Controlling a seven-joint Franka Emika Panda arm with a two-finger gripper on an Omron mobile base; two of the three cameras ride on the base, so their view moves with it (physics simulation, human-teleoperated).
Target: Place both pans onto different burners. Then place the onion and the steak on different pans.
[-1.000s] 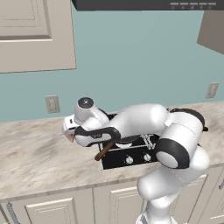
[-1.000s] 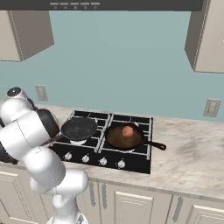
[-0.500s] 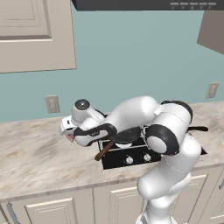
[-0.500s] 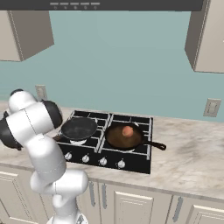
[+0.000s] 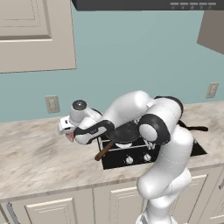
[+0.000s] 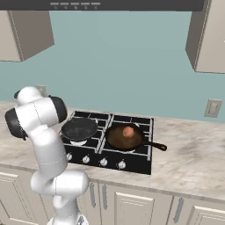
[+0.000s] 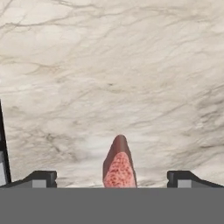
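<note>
The steak (image 7: 119, 167) lies on the marble counter, a pinkish-red wedge between my gripper's (image 7: 112, 180) two wide-apart fingertips (image 7: 42, 178), touching neither. In the left base view my gripper (image 5: 69, 134) hangs low over the steak (image 5: 70, 138), left of the cooktop. The black pan (image 6: 79, 128) with its wooden handle (image 5: 104, 151) sits on the front left burner. On the front right burner rests the reddish-brown pan (image 6: 118, 139), and the onion (image 6: 128, 132) is inside it.
The black cooktop (image 6: 132, 162) has silver knobs along its front edge. A wall outlet (image 5: 52, 104) is behind the counter (image 5: 30, 157), and cabinets hang above. The wooden pan handle sticks out to the left, close to my forearm.
My arm's elbow and shoulder have swung round while the hand stayed low over the steak. The jaws have stayed wide apart. Pans and onion have not moved.
</note>
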